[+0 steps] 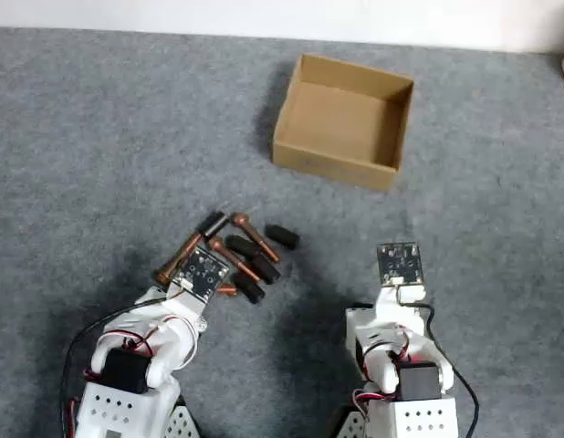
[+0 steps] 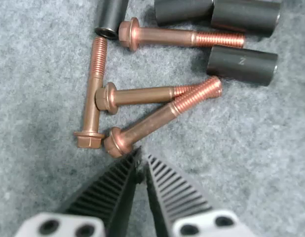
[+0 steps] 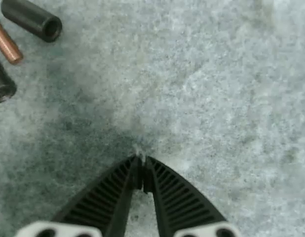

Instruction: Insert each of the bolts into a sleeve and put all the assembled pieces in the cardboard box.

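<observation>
Grey carpet [image 1: 99, 137] runs to a pale wall [image 1: 264, 14]; left gripper [image 2: 141, 160] and right gripper [image 3: 141, 165] both closed on nothing.

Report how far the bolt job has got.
Done: nothing, the cardboard box holds no pieces. In hand: nothing, left hand shut beside the loose bolts, right hand shut over carpet. Left: fitting bolts into sleeves, then boxing.

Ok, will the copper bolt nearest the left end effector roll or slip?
The bolt looks like solid metal: probably stiff and heavy for its size. Its round shank may roll if nudged, though the flanged head and carpet should limit that. The smooth shank could slip.
</observation>
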Controlling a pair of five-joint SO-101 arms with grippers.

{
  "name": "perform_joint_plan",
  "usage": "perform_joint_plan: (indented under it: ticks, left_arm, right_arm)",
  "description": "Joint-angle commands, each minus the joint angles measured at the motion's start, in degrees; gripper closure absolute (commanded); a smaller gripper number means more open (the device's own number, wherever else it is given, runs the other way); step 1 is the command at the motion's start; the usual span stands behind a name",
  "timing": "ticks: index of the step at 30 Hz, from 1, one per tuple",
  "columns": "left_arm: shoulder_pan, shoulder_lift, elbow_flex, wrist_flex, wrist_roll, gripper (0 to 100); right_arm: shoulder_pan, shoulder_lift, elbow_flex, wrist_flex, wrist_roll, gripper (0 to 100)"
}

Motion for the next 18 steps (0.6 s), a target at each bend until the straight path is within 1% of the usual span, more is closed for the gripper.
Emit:
perform_joint_plan:
  ticks: [1, 12, 16, 18]
  left_arm:
    - [1.1, 0.4, 1.3, 0.3, -0.3, 99]
    - [1.3, 0.4, 1.3, -0.1, -0.1, 99]
    - [5.3, 0.4, 1.3, 0.4, -0.1, 99]
    - [6.2, 0.4, 1.3, 0.6, -0.3, 99]
  right_arm:
    - [-0.4, -0.3, 8.4, 0.3, -0.6, 99.4]
    - [-0.4, -0.3, 8.4, 0.3, -0.6, 99.4]
    - [-0.4, -0.3, 8.4, 0.3, -0.6, 99.4]
    - [-0.4, -0.3, 8.4, 0.3, -0.6, 99.4]
